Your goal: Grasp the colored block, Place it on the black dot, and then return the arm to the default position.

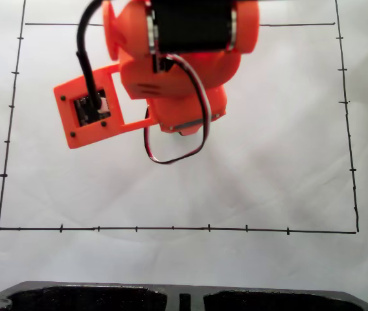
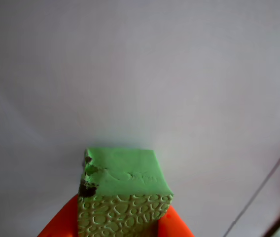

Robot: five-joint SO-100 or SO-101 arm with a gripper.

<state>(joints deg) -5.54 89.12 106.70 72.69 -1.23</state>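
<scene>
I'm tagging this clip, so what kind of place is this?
Probably a hobbyist's tabletop test setup: white paper with a hand-drawn black border and tick marks, and an orange arm whose gripper holds a green block.

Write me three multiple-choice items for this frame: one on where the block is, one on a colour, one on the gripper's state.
1. Where is the green block in the wrist view?
A. Lying loose on the paper
B. Between the orange fingers at the bottom edge
C. Stacked on a second block

2. What colour is the arm in the fixed view?
A. Blue
B. White
C. Orange

3. What state is the gripper in?
A. Shut on the block
B. Wide open and empty
C. Shut on a pen

Answers:
1 B: orange finger tips flank the block's lower sides.
2 C: its plastic shell is bright orange, with a black motor and looping wires.
3 A: the fingers sit against both sides of the block, which fills the gap between them above the white paper.
</scene>
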